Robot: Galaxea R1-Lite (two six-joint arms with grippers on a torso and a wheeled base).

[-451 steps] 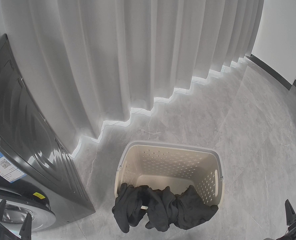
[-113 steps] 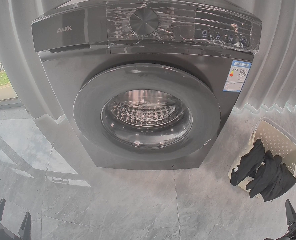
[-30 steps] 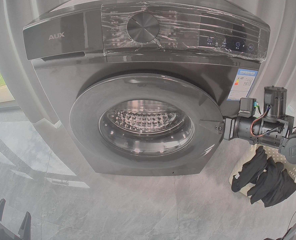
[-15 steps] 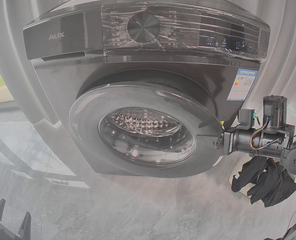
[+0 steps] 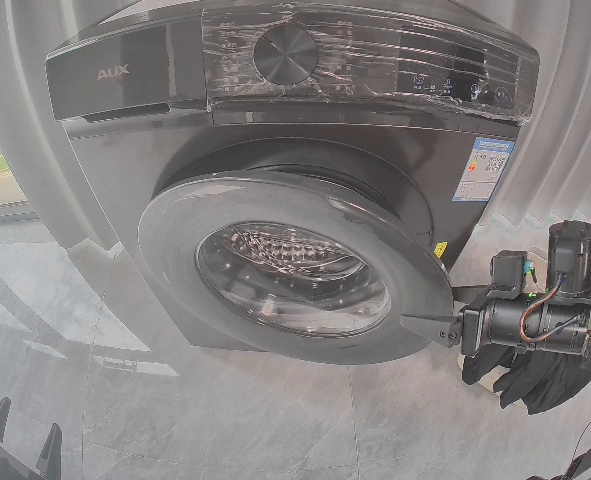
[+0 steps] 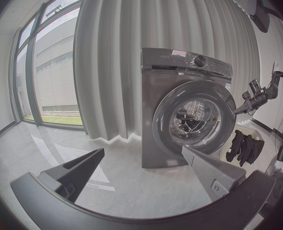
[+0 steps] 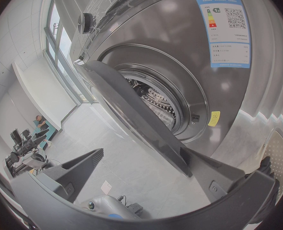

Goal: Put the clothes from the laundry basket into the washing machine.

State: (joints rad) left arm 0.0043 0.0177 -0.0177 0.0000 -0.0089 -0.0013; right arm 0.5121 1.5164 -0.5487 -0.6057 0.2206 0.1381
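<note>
The dark grey washing machine (image 5: 295,121) stands in front of me with its round door (image 5: 295,268) swung partly out from its right edge. My right gripper (image 5: 434,308) is open at that edge. In the right wrist view the door rim (image 7: 138,118) runs between the fingers of this gripper (image 7: 141,152), close against one finger (image 7: 208,170). The drum opening (image 7: 154,99) shows behind the door. Black clothes (image 5: 542,381) hang over the rim of the cream laundry basket (image 7: 278,150) on the floor to the machine's right, below the right arm. My left gripper (image 5: 22,431) is open, low at the left.
White curtains (image 6: 116,64) hang behind the machine, and large windows (image 6: 52,64) lie further left. Bare grey tile floor (image 5: 242,408) spreads in front of the machine. The basket with the clothes (image 6: 243,146) sits close to the machine's right side.
One second ago the door was partly open with the right gripper at its right edge. It has since swung out further towards me, and the right gripper has drawn back and lower with it.
</note>
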